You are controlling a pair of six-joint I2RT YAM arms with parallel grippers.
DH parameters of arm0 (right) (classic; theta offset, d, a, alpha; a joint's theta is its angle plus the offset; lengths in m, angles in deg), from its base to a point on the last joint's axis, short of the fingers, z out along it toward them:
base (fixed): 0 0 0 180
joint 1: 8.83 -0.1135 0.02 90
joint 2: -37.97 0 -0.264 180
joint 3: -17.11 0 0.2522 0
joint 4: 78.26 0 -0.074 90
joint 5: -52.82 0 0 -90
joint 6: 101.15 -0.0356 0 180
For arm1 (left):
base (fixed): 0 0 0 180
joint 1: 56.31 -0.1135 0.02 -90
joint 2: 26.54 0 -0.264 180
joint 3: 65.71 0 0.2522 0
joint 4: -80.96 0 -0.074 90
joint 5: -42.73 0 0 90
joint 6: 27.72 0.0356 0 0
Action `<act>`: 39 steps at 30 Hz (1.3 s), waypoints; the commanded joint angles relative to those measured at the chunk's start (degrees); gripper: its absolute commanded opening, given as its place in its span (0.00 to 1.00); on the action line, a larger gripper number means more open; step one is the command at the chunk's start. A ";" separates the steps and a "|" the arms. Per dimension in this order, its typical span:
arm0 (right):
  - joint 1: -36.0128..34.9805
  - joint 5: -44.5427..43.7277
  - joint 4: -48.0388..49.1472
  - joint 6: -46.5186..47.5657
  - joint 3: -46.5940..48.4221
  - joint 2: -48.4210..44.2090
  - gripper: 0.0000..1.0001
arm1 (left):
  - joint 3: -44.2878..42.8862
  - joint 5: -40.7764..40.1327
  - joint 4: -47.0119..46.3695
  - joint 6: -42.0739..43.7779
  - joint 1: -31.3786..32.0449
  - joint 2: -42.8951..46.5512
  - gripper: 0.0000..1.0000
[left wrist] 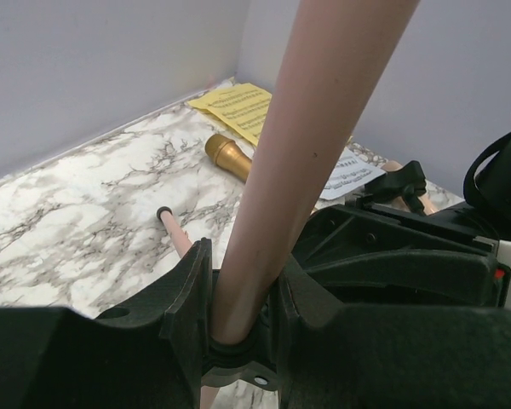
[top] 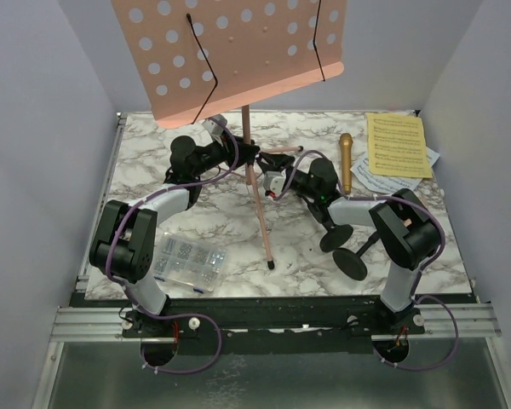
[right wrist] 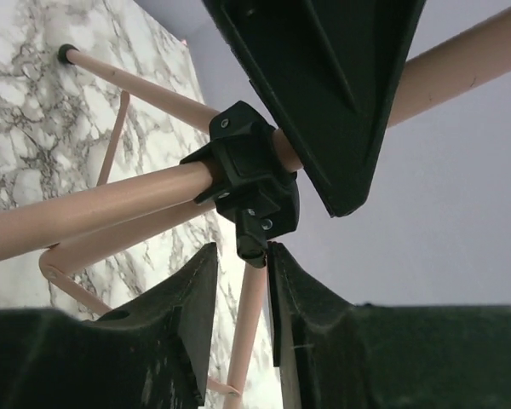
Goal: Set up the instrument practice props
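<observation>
The pink music rack (top: 238,51) stands at the table's back, its pole (left wrist: 324,102) rising from a black hub (right wrist: 251,187) where the tripod legs meet. My left gripper (top: 243,155) is shut on that pole just above the hub. My right gripper (top: 275,183) is low beside the hub; the hub's small black knob is between its fingertips, with a gap on the left side. A gold microphone (top: 346,162) lies right of the rack. Yellow sheet music (top: 398,145) rests on a white page (top: 368,179) at the back right. Two black round-based mic holders (top: 346,251) lie by the right arm.
A clear compartment box of screws (top: 187,260) sits at the front left beside the left arm's base. One tripod leg (top: 264,226) reaches toward the front middle of the marble table (top: 153,145). Grey walls close in the back and both sides.
</observation>
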 commanded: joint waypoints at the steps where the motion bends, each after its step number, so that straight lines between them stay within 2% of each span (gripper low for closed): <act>1: 0.03 2.33 -12.38 -12.98 4.83 -3.25 0.09 | -0.92 2.68 -0.59 -10.68 0.13 1.51 0.00; 2: 0.03 2.16 -14.65 -15.33 5.90 -3.70 0.01 | -0.80 2.66 -0.67 -10.69 0.08 1.57 0.00; 7: 0.14 -5.22 -13.28 -38.10 5.74 -6.02 0.01 | -0.73 2.57 -0.94 -10.78 0.08 1.66 0.00; 10: 0.57 -9.37 -19.30 -54.91 7.90 -7.21 0.00 | -0.66 2.61 -1.03 -10.95 0.08 1.64 0.00; 14: 3.75 -2.04 -30.66 -81.72 13.68 -5.70 0.00 | -0.38 2.39 -1.12 -10.69 0.08 1.73 0.00; 17: 5.28 7.71 -33.18 -98.44 15.77 -3.15 0.00 | -0.48 2.46 -1.12 -10.82 0.11 1.70 0.00; 21: 6.80 14.87 -34.58 -122.61 16.23 -0.55 0.00 | -0.31 2.43 -1.14 -10.78 0.08 1.83 0.00; 24: 8.16 23.48 -26.28 -141.57 13.59 1.64 0.00 | -0.30 2.42 -1.21 -10.70 0.08 1.82 0.00; 28: 8.70 23.35 4.46 -172.63 6.36 5.11 0.00 | -0.30 2.38 -1.20 -10.69 0.09 1.74 0.00; 31: 8.66 21.85 20.10 -186.56 7.75 10.29 0.02 | -0.41 2.46 -1.21 -10.95 0.15 1.70 0.00; 32: 8.70 20.99 23.19 -189.23 8.38 11.77 0.08 | -0.40 2.59 -1.21 -10.89 0.16 1.76 0.00; 34: 8.65 18.78 26.55 -191.75 8.35 12.69 0.27 | -0.30 2.35 -1.21 -10.71 0.15 2.07 0.00; 36: 8.82 17.73 26.36 -190.53 7.58 11.88 0.49 | -0.21 2.30 -1.23 -10.56 0.15 2.32 0.00; 39: 8.99 17.22 25.10 -187.73 5.41 9.69 0.75 | -0.43 2.46 -1.29 -10.68 0.10 2.17 0.00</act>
